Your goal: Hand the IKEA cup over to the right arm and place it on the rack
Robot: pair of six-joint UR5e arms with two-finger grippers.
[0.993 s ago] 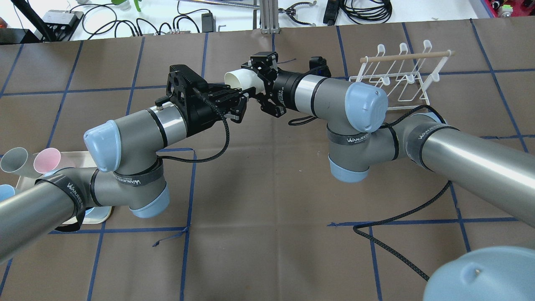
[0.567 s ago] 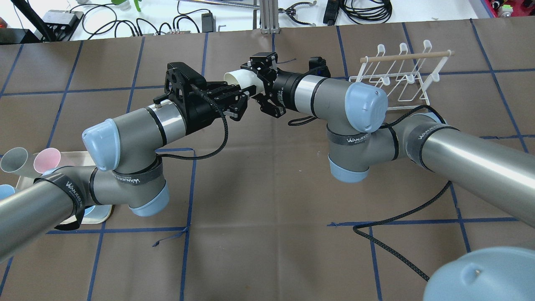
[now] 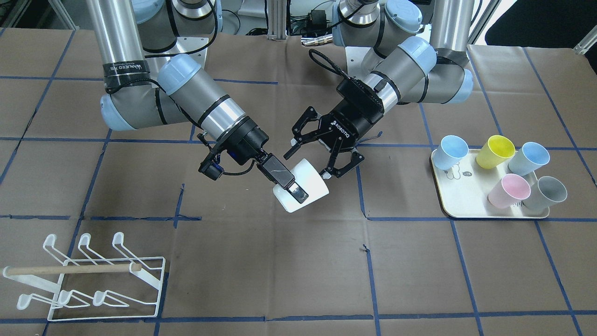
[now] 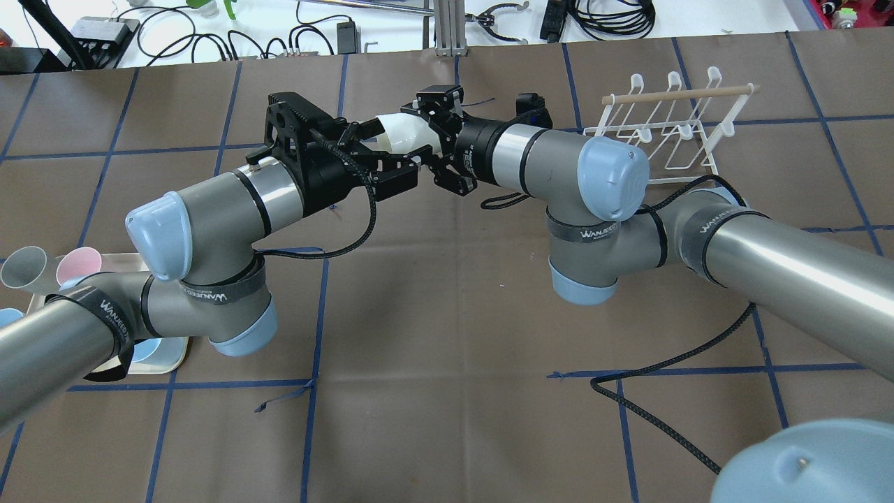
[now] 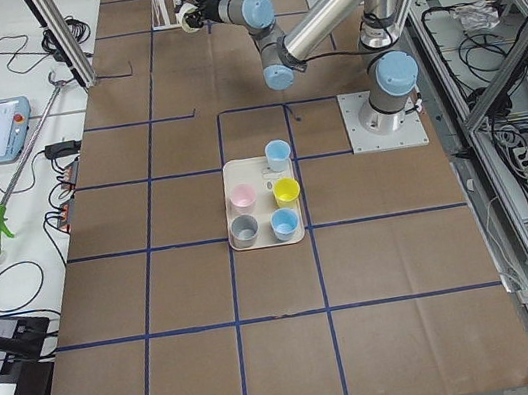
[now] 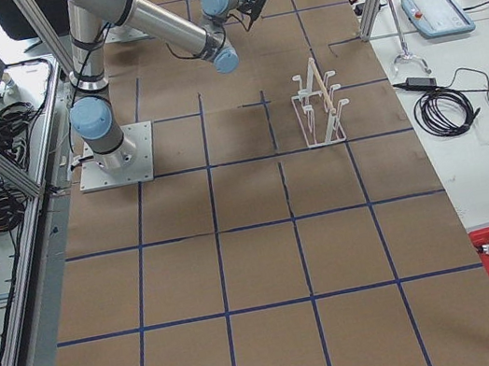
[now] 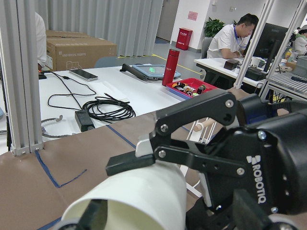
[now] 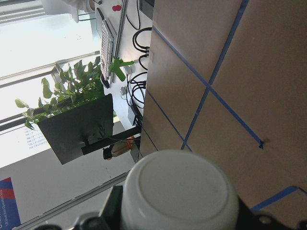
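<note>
Gripping the white cup [image 3: 315,184] across its wall, the right gripper [image 3: 295,189] is closed firmly on it. The right wrist view shows the cup's round base turned toward that wrist. The cup lies on its side in the air above the middle of the table [image 3: 261,261], its mouth toward the left gripper [image 3: 308,162]. That gripper's jaws are spread wide on either side of the mouth end and clamp nothing; whether a fingertip touches the rim I cannot tell. White letters on its body read ROBOTIQ, and the same word shows on the right gripper in the left wrist view. A black strap [image 4: 590,232] on the right arm [image 4: 538,157] reads WANJEED. The rack [image 3: 70,269] stands at the far right of the table. The tray [image 3: 466,198], printed with a small cartoon drawing, sits at the left and carries five spare cups [image 3: 508,190]: two blue, one yellow, one pink, one grey.
</note>
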